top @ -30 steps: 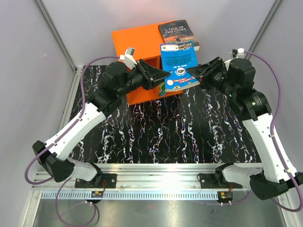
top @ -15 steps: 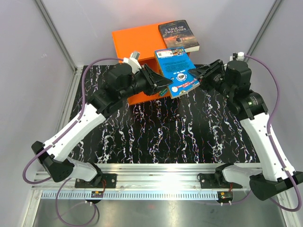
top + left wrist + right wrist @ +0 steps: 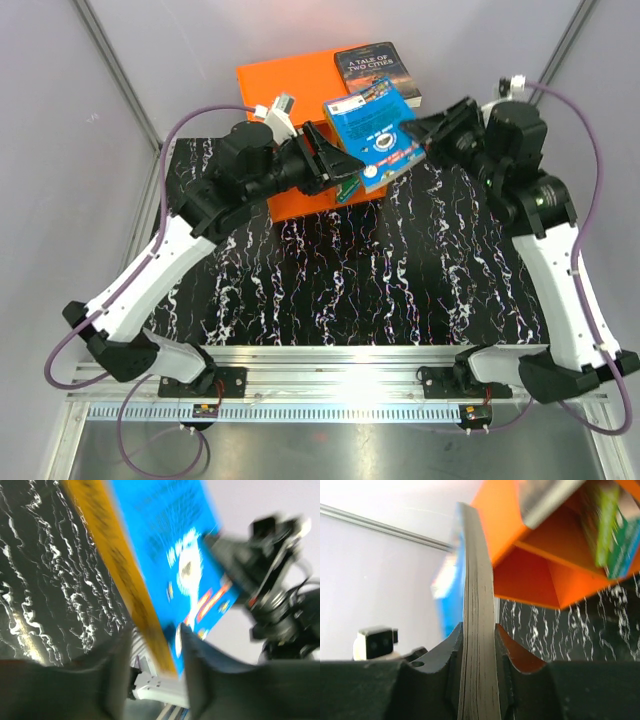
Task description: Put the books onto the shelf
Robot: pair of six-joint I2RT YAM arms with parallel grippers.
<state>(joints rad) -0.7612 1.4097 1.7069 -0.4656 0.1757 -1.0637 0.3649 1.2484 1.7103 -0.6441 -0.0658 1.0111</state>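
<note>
Top external view, with both wrist views. The blue book (image 3: pixel 375 130) hung tilted in the air between the two arms, by the right side of the orange shelf (image 3: pixel 285 85) and above the table (image 3: pixel 400 270), not yet in either compartment. The right jaws were clamped on its page edge at the right. The left jaws straddled the yellow spine at the near-left corner, standing slightly apart with a narrow gap on each side, though that wrist view was blurred.

Risk, as judged: with only one firm grip, the book could pivot or slide out of the right jaws and drop to the table. Swung toward the shelf, its corner could catch the shelf's edge or the green book (image 3: pixel 605 530) inside. It could also nudge the brown book (image 3: pixel 375 68) lying at the shelf's far right, apparently on its top.
</note>
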